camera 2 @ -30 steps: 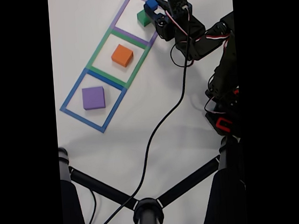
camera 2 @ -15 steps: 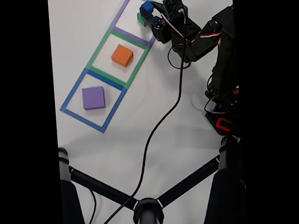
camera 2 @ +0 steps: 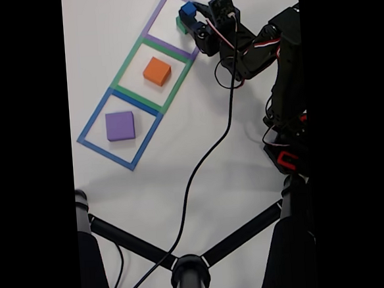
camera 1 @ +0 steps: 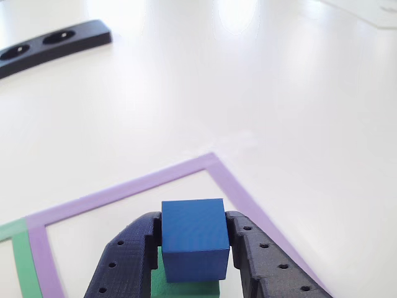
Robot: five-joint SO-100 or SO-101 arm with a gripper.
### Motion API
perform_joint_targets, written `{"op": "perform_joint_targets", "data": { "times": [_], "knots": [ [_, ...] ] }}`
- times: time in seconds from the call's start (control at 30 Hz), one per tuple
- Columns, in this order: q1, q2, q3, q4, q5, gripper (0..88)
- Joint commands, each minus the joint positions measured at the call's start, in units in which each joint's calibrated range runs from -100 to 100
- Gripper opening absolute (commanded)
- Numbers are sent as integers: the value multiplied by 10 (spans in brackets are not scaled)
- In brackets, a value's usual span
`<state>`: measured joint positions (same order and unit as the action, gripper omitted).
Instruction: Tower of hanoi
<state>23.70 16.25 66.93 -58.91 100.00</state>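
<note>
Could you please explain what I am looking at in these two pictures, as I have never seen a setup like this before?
This is a small robot arm on a white table. The fixed view looks down from above; the other view seems to sit close behind the claw. Three taped squares lie in a row: a purple square, a green square with an orange block inside, and a blue square with a purple block. The claw grips a blue cube between its two fingers, over a green block in the purple square. A black cable trails across the table.
</note>
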Motion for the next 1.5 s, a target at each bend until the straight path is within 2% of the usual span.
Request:
{"op": "perform_joint_targets", "data": {
  "times": [0.0,0.3,0.5,0.6,0.7,0.8,0.9,1.1,1.27,1.47],
  "knots": [
    [-2,-1,-16,-18,0,49],
    [-3,7,-16,-36,0,156],
    [-3,-1,-13,-39,0,176],
    [-2,-39,0,-12,0,183],
    [-2,-111,14,62,0,178],
    [-4,-215,29,172,0,157],
    [-6,-344,27,339,0,95],
    [-30,-567,-118,826,0,1],
    [-73,-639,-291,1124,0,0],
    [-130,-645,-503,1363,-88,0]
  ]
}}
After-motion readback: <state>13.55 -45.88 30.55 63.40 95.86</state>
